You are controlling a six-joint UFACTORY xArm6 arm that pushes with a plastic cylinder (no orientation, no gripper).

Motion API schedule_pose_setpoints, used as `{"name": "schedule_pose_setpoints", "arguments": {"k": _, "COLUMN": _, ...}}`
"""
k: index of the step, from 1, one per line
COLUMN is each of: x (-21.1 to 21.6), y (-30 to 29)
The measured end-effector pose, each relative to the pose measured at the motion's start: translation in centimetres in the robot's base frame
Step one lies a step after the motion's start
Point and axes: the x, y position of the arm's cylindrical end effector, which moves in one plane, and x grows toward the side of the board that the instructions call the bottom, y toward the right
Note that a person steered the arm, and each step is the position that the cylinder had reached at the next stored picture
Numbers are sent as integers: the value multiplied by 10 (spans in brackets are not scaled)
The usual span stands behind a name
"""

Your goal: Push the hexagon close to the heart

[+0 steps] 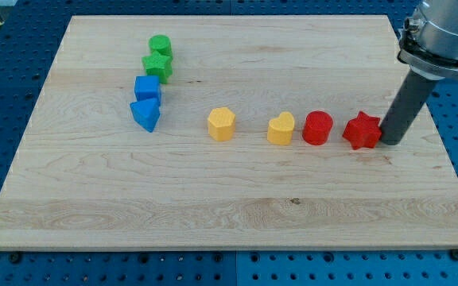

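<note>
Yellow hexagon (222, 124), light and stiff, slides if my tip (390, 144), which has no fingers, presses its left face toward the yellow heart (281, 129).

High oblique view over whole board (213, 199)

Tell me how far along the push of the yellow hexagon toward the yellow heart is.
Nothing looks done: the yellow hexagon block sits apart from the yellow heart block, bare wooden board between them. In hand: my tip rests by the red star block at the view's right, far from the hexagon. Left: travel to the hexagon's left side, then push it rightward to the heart.
</note>
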Motion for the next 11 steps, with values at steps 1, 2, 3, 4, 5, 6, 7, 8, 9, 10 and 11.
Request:
{"name": "schedule_pose_setpoints", "arguments": {"k": 1, "x": -29, "y": 49}}
{"name": "schedule_pose_setpoints", "arguments": {"k": 2, "x": -78, "y": 43}}
{"name": "schedule_pose_setpoints", "arguments": {"k": 3, "x": -106, "y": -26}}
{"name": "schedule_pose_setpoints", "arguments": {"k": 4, "x": -109, "y": -105}}
{"name": "schedule_pose_setpoints", "arguments": {"k": 5, "x": -109, "y": -180}}
{"name": "schedule_pose_setpoints", "arguments": {"k": 6, "x": -109, "y": -252}}
{"name": "schedule_pose_setpoints", "arguments": {"k": 7, "x": -109, "y": -278}}
{"name": "schedule_pose_setpoints", "arguments": {"k": 8, "x": -107, "y": -278}}
{"name": "schedule_pose_setpoints", "arguments": {"k": 9, "x": -92, "y": -286}}
{"name": "schedule_pose_setpoints", "arguments": {"k": 10, "x": -85, "y": -295}}
{"name": "schedule_pose_setpoints", "arguments": {"k": 11, "x": -77, "y": -301}}
